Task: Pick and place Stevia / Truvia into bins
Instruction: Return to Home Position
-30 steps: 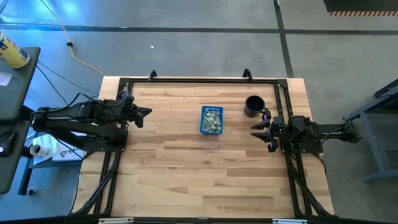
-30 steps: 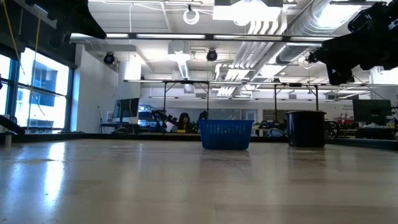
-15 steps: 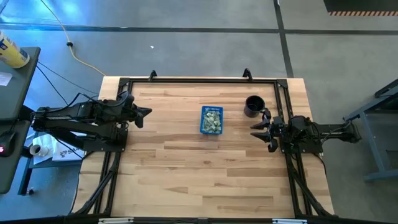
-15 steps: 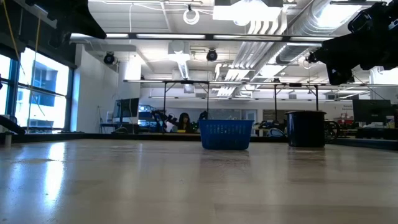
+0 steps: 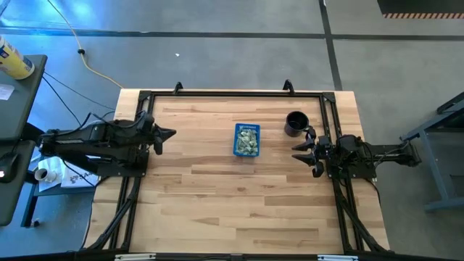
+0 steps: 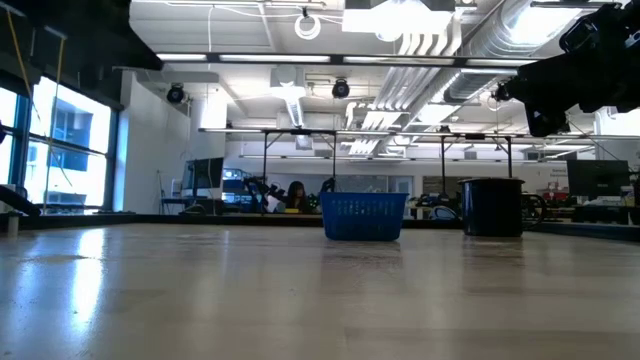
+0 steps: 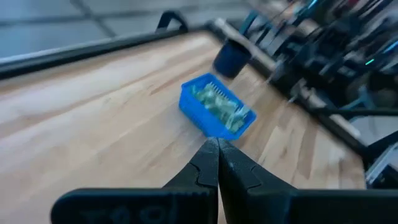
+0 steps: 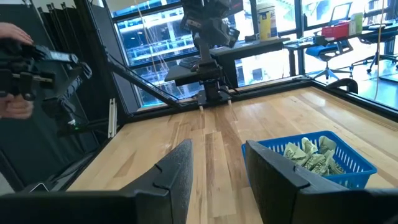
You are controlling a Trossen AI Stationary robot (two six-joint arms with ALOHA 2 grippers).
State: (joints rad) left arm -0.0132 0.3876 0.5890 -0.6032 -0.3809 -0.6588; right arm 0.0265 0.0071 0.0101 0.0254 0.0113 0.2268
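Packets (image 5: 249, 141) fill the tray (image 5: 235, 148) mid-bench (image 5: 217, 203), with open wood on every side. The left gripper (image 5: 171, 133) is at the left edge, fingers pressed together. The right gripper (image 5: 297, 152) is near the right edge, fingers spread, seemingly just beside a mug (image 5: 295, 123).

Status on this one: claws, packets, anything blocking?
Left claw shut, empty, left side. Right claw open, empty, right side. Packets piled in blue tray. Mug stands apart, nothing in the way.

Spotted a black mug (image 5: 294, 123) upright at the far right of the wooden table (image 5: 217, 196). Caught a yellow bottle (image 5: 14, 59) standing on the side desk (image 5: 18, 109) off to the left, a yellow cable (image 5: 90, 65) trailing over the floor. Glimpsed a person (image 6: 296, 195) far back in the room.
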